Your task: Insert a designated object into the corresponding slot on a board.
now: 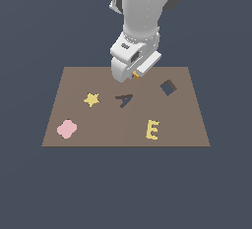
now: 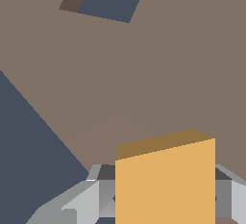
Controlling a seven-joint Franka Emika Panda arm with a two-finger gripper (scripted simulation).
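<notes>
Above the board [image 1: 74,78]: gripper [image 1: 135,75], jaws closed on orange block [image 2: 166,184] (held clear of surface); square slot [image 1: 168,87] vacant, to the exterior view's right.

- The place was a computer-made test scene, not a real room: everything was drawn in flat, even colours with no grain or clutter.
- A plain dark blue-grey backdrop [image 1: 29,188] filled the space all round, with no walls, furniture or floor markings to be seen.
- A flat brown board [image 1: 98,129] lay alone in the middle, carrying simple toy-like shapes such as a yellow star [image 1: 91,99] and a letter E [image 1: 153,129].
- A smooth white robot arm [image 1: 140,16] reached over it.
</notes>
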